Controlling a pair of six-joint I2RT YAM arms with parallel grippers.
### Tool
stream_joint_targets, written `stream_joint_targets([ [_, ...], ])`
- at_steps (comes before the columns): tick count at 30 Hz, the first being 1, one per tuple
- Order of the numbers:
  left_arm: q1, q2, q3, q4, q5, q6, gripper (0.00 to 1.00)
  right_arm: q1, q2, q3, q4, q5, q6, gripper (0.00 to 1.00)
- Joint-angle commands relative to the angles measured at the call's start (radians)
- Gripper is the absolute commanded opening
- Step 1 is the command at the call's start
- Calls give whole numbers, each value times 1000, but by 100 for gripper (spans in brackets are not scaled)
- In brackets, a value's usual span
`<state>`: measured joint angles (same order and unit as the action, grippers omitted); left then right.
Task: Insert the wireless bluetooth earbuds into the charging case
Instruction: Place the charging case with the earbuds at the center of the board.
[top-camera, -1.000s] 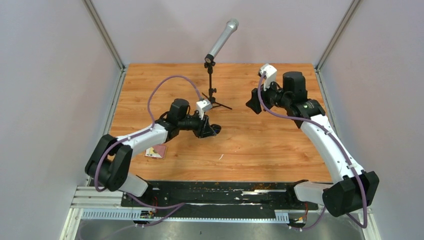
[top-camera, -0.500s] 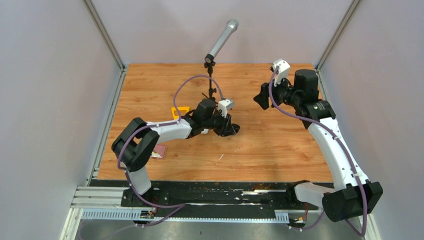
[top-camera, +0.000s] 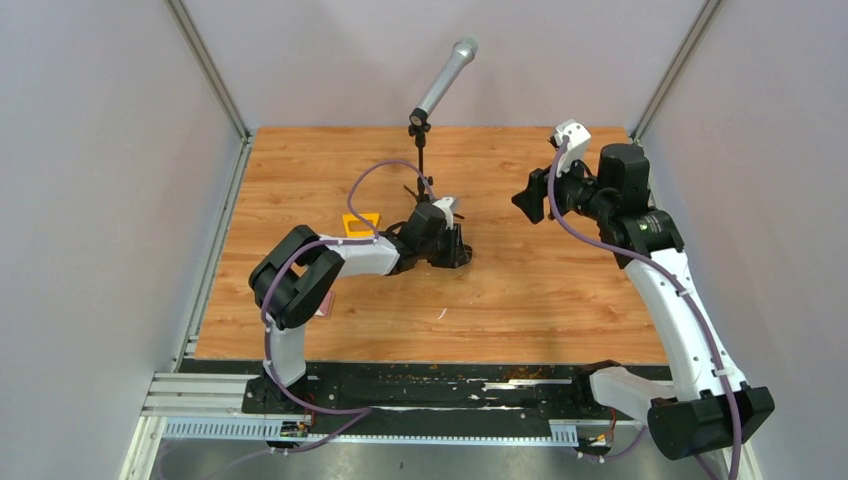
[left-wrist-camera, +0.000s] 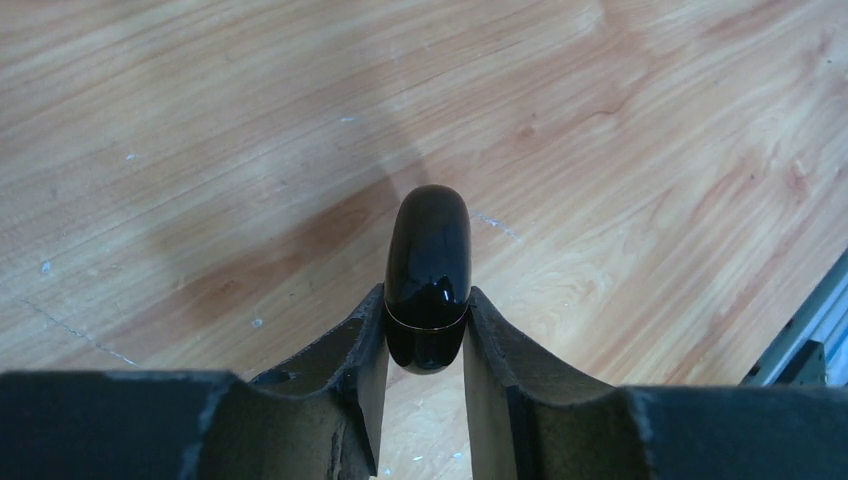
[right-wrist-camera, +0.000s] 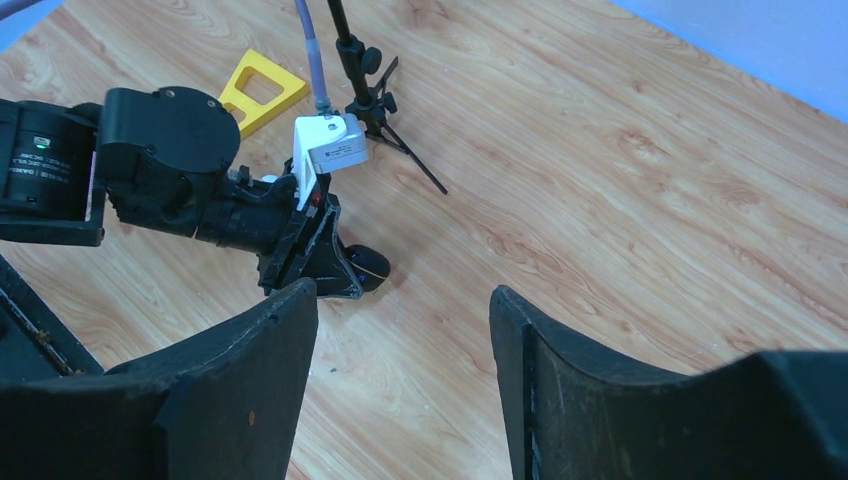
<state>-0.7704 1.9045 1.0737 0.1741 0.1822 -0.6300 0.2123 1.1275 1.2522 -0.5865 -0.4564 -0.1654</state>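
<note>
My left gripper (top-camera: 460, 255) is shut on a glossy black charging case (left-wrist-camera: 428, 260), which is closed and has a thin gold seam. The case sticks out past the fingertips (left-wrist-camera: 372, 305), low over the wood at mid table; I cannot tell if it touches. The right wrist view also shows the case (right-wrist-camera: 368, 265) in the left gripper (right-wrist-camera: 335, 272). My right gripper (top-camera: 527, 195) is open and empty, raised at the back right, well apart from the case. No earbuds are clearly in view. A tiny white speck (top-camera: 441, 313) lies on the table, too small to identify.
A microphone (top-camera: 446, 78) on a small black tripod (right-wrist-camera: 375, 105) stands at the back middle, just behind the left gripper. A yellow flat piece (top-camera: 360, 222) lies left of it. A pink card (top-camera: 322, 305) lies near the left arm's elbow. Side walls close in the table.
My left arm has reached right and down to mid table with the black case in its grip, uncovering the yellow piece. My right gripper has drifted right, still open.
</note>
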Motion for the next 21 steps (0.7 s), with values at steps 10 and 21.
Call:
stream_joint_targets([
  [10,-2,22,65,-82,-72,-53,53,-27,-13,18,4,1,-11,64],
  [21,33,-182,-71,-82,-13,283,72,-35,-49,-156,82,-15,-50,65],
])
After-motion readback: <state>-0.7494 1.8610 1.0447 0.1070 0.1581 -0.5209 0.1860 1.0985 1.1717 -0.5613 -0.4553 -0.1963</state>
